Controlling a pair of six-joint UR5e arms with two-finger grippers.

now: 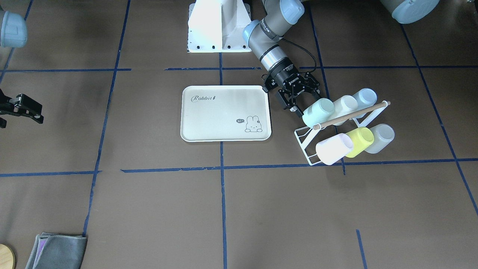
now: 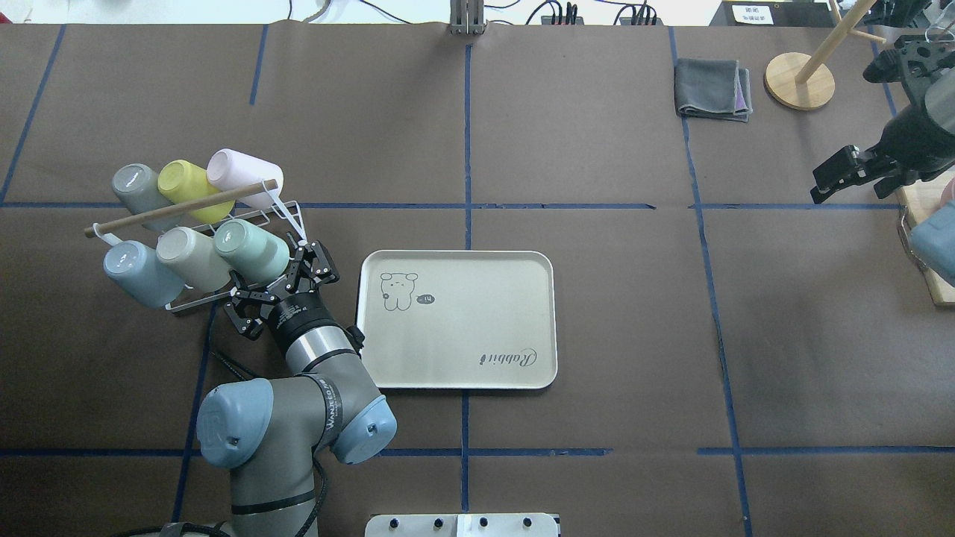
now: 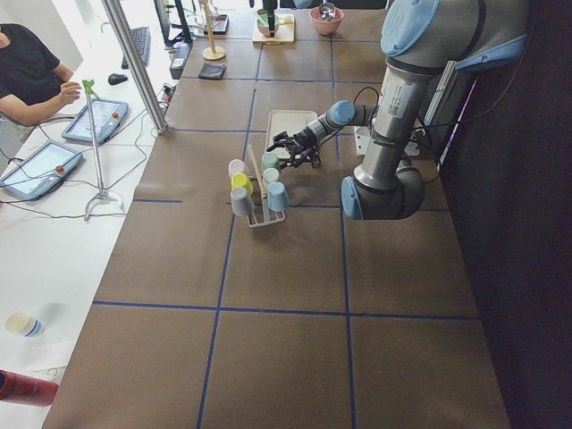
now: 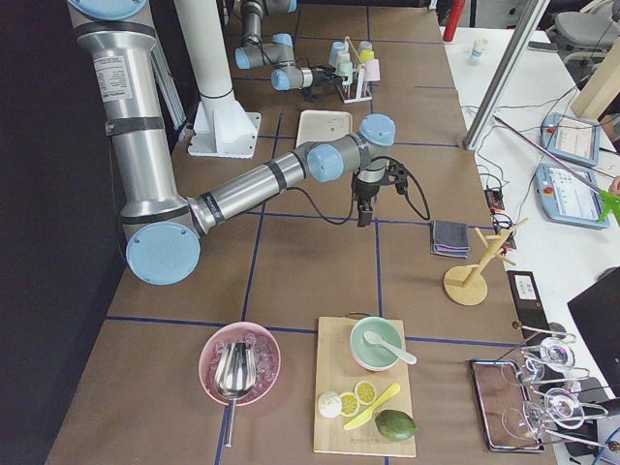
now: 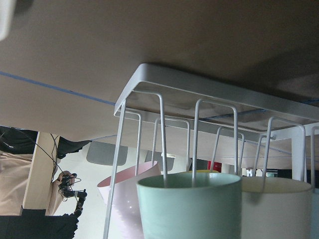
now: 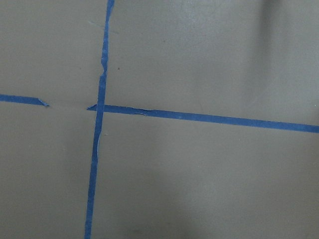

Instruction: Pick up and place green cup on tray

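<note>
Currently, at the far left, a white wire rack (image 5: pixel 209 84) holds the cups tilted on pegs. The green cup (image 2: pixel 254 250) sits at its tray-side end, just beside a beige cup (image 2: pixel 183 257). The left jaws stand apart at its rim, gripping nothing. Closing off-centre could knock the neighbour; pulling across the peg could drag the rack toward the tray (image 2: pixel 462 328). The right jaws are apart.
</note>
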